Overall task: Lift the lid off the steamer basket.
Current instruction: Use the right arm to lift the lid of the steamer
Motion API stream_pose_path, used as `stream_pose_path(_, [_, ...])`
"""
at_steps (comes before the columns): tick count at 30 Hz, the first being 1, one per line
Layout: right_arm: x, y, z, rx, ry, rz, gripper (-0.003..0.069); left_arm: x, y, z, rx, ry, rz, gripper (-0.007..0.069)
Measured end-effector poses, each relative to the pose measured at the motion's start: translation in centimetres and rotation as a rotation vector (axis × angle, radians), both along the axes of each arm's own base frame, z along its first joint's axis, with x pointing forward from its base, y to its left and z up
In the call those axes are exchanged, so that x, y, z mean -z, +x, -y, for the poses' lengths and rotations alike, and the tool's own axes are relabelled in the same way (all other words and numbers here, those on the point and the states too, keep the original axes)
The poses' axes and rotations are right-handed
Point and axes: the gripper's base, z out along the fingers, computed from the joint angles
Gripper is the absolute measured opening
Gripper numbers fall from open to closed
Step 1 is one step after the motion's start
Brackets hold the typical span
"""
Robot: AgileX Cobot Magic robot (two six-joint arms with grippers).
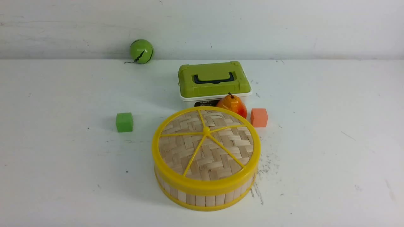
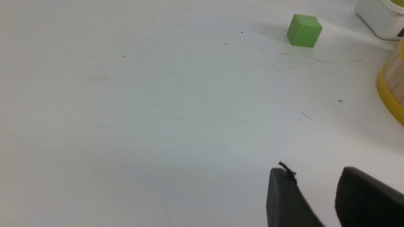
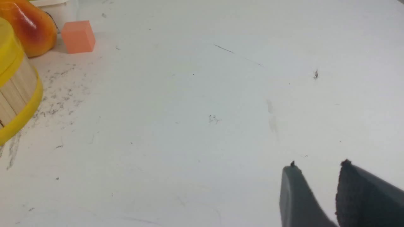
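Green comes first on the left: a ball [image 1: 141,51] lies at the back of the table [image 1: 331,126], against the wall, a thin dark cord trailing from it; nearer the front a green cube [image 1: 124,122] stands alone, well apart from the ball. The left gripper [image 2: 315,176], seen only from its wrist camera, hangs over bare table with its two dark fingers apart and nothing between them; the green cube and a sliver of the basket's yellow bottom rim lie ahead of it. At the middle of the table, near the front, stands the basket [image 1: 202,197]; the lid [image 1: 206,148] sits flat on it, covering it fully, untouched by either arm. Behind the basket stands a green-lidded white box [image 1: 214,78]; an orange-red fruit [image 1: 233,105] rests between the box and the basket, close against both; just right of the fruit stands an orange cube [image 1: 259,117]. The right gripper [image 3: 318,167], also shown only by its wrist camera, hangs over scuffed table well apart from the basket; its fingers are parted and hold nothing.
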Motion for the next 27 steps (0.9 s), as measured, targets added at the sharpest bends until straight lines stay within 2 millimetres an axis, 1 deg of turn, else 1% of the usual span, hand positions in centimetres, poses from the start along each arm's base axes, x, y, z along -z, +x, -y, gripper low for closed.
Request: stream_pose_path(27, [0.00,0.00,0.00,0.000,0.000,0.000,0.0230,0.00,0.00,0.00,0.000,0.000,0.000,0.0239])
